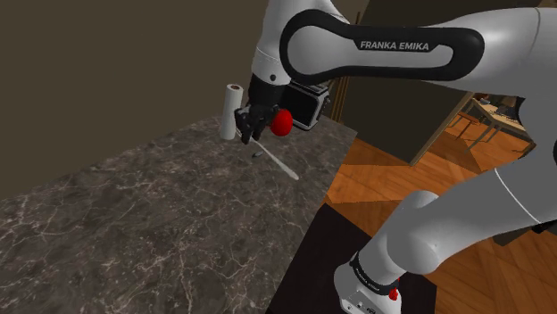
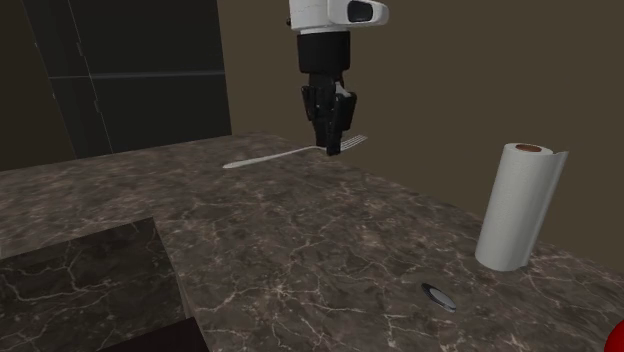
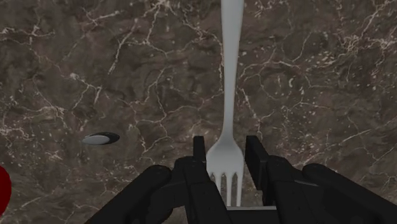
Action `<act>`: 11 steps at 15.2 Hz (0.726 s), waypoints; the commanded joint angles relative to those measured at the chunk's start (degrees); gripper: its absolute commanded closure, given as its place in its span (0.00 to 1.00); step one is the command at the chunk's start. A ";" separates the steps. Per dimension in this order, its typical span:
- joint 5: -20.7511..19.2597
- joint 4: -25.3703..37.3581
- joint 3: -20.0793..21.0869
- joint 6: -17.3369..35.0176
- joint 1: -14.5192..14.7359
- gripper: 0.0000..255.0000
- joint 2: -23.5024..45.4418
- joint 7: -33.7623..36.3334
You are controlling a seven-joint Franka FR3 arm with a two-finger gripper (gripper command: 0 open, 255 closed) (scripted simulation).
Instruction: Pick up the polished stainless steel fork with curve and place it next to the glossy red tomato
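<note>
The gripper (image 2: 330,148) squeezes the fork (image 2: 270,157) tight near its prongs. The long handle sticks out sideways over the stone counter (image 2: 300,260). The red tomato (image 2: 617,337) sits well away, off to one side.

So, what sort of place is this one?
Likely a home kitchen: a dark marbled countertop, a paper towel roll standing on it, a fork and a red tomato.

The fork (image 3: 230,76) has its handle end cut off by the wrist picture's edge, away from the hand (image 3: 226,151). In the shoulder view the hand covers part of the paper towel roll (image 1: 230,111) behind it. A dark oval (image 3: 100,138) on the tabletop (image 3: 127,63) beside the hand is too small to identify.
</note>
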 commanded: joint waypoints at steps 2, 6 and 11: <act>-0.22 -2.95 -3.34 0.19 -1.28 1.00 -2.59 -4.70; -1.13 -5.57 -7.68 -0.12 -3.10 1.00 -5.26 -10.45; -2.94 -7.40 -13.13 -0.45 -5.71 1.00 -7.17 -17.54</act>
